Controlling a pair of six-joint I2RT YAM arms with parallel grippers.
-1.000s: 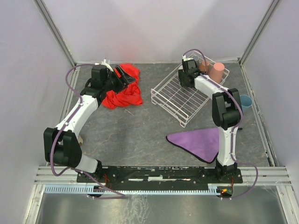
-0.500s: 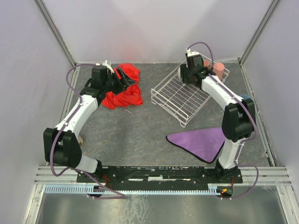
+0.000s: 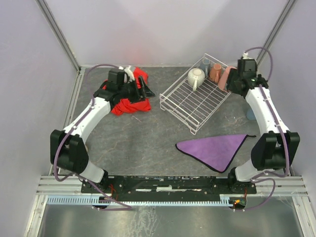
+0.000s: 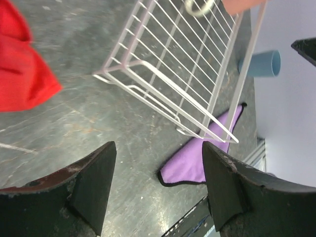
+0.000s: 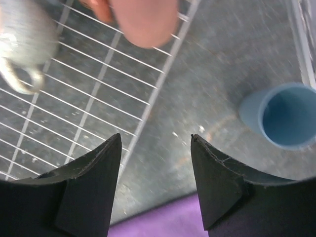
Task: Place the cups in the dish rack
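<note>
The white wire dish rack point(image 3: 195, 101) stands at the back right. In it are a cream handled mug point(image 3: 196, 76), a smaller orange-pink cup point(image 3: 215, 72) and a salmon-pink tumbler point(image 3: 226, 77). A light-blue cup point(image 3: 250, 115) stands on the table right of the rack, partly hidden by my right arm. My right gripper point(image 3: 234, 85) is open and empty above the rack's right edge. Its wrist view shows the tumbler point(image 5: 143, 19), the mug point(image 5: 22, 44) and the blue cup point(image 5: 286, 116). My left gripper point(image 3: 146, 92) is open and empty beside the red cloth.
A red cloth point(image 3: 129, 101) lies at the back left, under my left gripper. A purple cloth point(image 3: 215, 150) lies in front of the rack. Walls close the table at the back and both sides. The left wrist view shows the rack point(image 4: 187, 74) and blue cup point(image 4: 261, 63).
My right arm swung right, from over the rack's back part to its right edge, uncovering the cream mug in the rack. My left gripper shifted a little to the right.
</note>
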